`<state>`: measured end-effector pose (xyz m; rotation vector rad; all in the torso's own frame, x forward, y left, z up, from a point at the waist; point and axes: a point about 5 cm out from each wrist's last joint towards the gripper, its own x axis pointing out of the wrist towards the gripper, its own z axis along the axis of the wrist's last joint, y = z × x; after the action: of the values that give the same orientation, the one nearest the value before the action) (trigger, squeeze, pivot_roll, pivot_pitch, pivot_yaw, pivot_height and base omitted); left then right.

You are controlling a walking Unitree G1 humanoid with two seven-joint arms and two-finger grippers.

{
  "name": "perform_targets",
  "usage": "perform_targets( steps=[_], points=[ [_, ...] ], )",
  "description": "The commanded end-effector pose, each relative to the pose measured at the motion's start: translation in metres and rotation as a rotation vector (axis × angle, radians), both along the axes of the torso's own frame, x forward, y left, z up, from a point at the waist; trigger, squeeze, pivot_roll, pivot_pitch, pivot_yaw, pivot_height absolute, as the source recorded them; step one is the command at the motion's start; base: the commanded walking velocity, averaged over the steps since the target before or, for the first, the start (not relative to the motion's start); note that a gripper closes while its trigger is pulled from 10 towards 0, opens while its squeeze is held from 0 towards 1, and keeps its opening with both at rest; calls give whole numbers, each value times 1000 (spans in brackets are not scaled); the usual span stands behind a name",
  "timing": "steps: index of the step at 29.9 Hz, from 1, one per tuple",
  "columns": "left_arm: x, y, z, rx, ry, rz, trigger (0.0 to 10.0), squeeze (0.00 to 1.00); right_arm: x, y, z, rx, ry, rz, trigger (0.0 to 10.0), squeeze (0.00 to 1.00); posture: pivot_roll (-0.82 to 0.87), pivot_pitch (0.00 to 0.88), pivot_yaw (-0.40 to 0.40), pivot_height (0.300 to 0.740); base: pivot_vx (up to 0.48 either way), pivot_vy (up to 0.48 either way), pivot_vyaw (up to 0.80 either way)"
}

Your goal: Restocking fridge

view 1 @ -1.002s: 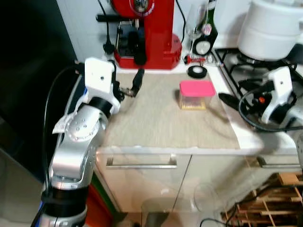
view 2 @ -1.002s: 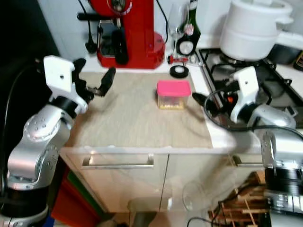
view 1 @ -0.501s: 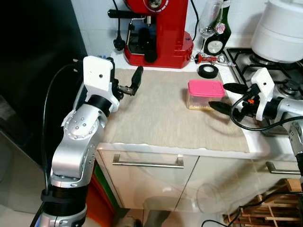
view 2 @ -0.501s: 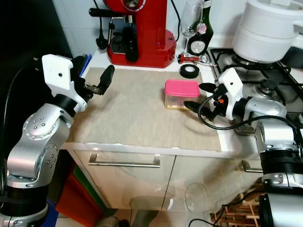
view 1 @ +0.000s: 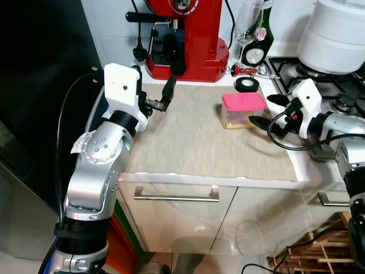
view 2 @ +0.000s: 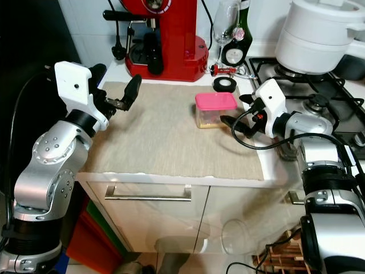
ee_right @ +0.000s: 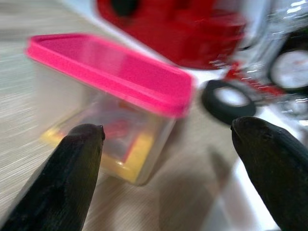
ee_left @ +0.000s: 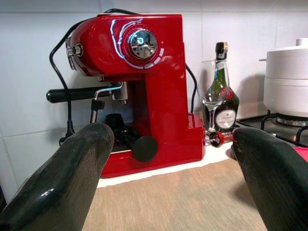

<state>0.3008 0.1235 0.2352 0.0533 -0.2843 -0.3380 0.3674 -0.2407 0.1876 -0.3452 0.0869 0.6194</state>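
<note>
Right gripper [view 2: 238, 114]: fingers spread wide, low over the counter, just beside the container and not touching it.
Container [view 2: 215, 109]: clear plastic box with a pink lid, standing on the beige mat [view 2: 165, 137] between the gripper's spread fingertips and the espresso machine; something yellow and red lies at its bottom, blurred.
Left gripper [view 1: 155, 98]: fingers apart, holding nothing, raised over the mat's left side, well apart from the container.
Behind: red espresso machine [view 1: 188, 40], wine glass [view 1: 249, 20], bottle [ee_left: 220, 98], roll of black tape [view 1: 247, 84].
</note>
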Motion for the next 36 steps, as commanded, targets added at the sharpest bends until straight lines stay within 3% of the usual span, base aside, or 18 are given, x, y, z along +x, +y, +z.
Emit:
perform_targets(
  steps=[1,12,18,25,31,36],
  points=[
    [2,-1,2,0,-7,-9,10000,0,4,1,7,36,-37,-19,10000,0,-27,2,43,740,0,0,0],
    [2,-4,1,-7,0,-17,10000,0,4,20,-17,109,97,88,10000,0,-29,7,39,740,0,0,0],
    [3,-4,0,-19,8,-16,10000,0,4,30,-21,140,113,115,10000,0,-30,9,35,740,0,0,0],
    [3,-4,0,-23,11,-15,10000,0,1,51,-20,215,90,232,10000,0,-30,13,31,740,0,0,0],
    [2,-3,-1,-25,13,-11,10000,0,-17,70,-21,247,75,366,10000,0,-32,19,24,740,0,0,0],
    [1,-3,-3,-31,18,-11,10000,0,-47,77,-23,251,72,433,10000,0,-40,22,20,740,0,0,0]
  ],
)
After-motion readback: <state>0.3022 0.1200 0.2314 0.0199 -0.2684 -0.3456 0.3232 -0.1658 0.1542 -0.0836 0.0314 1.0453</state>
